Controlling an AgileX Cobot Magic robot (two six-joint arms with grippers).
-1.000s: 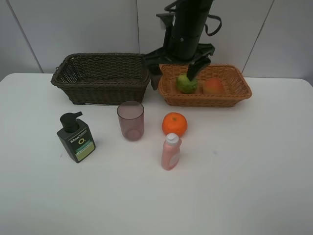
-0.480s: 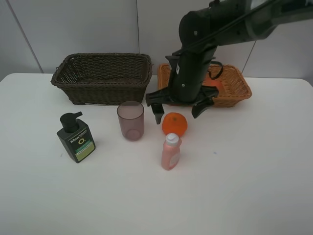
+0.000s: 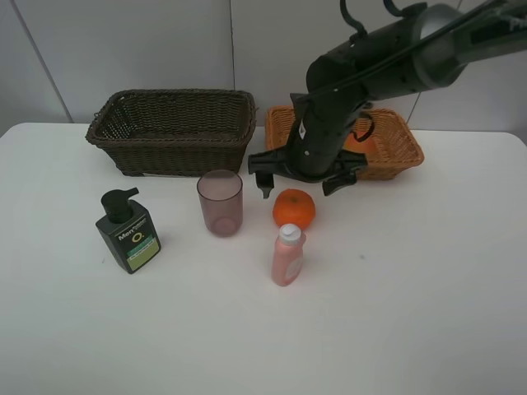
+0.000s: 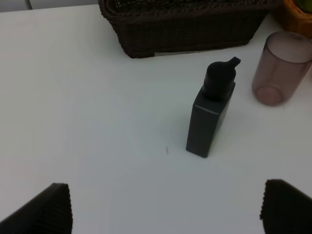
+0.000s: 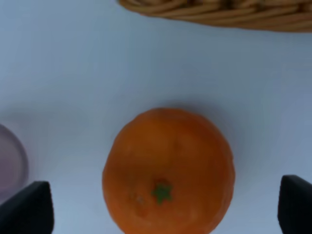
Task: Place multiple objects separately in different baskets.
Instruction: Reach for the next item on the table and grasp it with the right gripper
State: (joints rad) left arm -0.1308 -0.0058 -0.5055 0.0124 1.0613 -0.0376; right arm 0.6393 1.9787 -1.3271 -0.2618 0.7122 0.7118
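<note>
— White table (image 3: 428, 313), smooth and flat, with a pale wall behind it. What are the jaws of the right gripper (image 3: 297, 185) doing?

— They are spread very wide and hold nothing. They hang just over the orange (image 3: 294, 208), with one black finger on each side of it. I cannot tell if they touch it.

— What is the orange like?

— It is round with bumpy skin and a little green star on top. It sits on the table between the two fingers.

— What else is close to those jaws?

— Just past the orange, on the near side, stands a small pink bottle (image 3: 287, 255) with a white cap. On the left arm's side of the jaws stands a see-through pink cup (image 3: 220, 202). It is round and upright, and apart from the finger. Right behind the jaws is the light orange basket (image 3: 395, 148). It is woven and shallow, with a red-yellow fruit (image 3: 356, 141) inside.

— How is the arm bent?

— It is thick and black. It comes in from the far right, leans over the light basket and tips down, so the jaws point at the table.

— And the left gripper (image 4: 165, 207)?

— Its jaws are wide too, and empty. Ahead of them, well apart, the dark green pump bottle (image 4: 211, 109) stands upright. It is boxy with a black pump top. Beyond it is the dark brown basket (image 4: 187, 29), woven and deeper.
</note>
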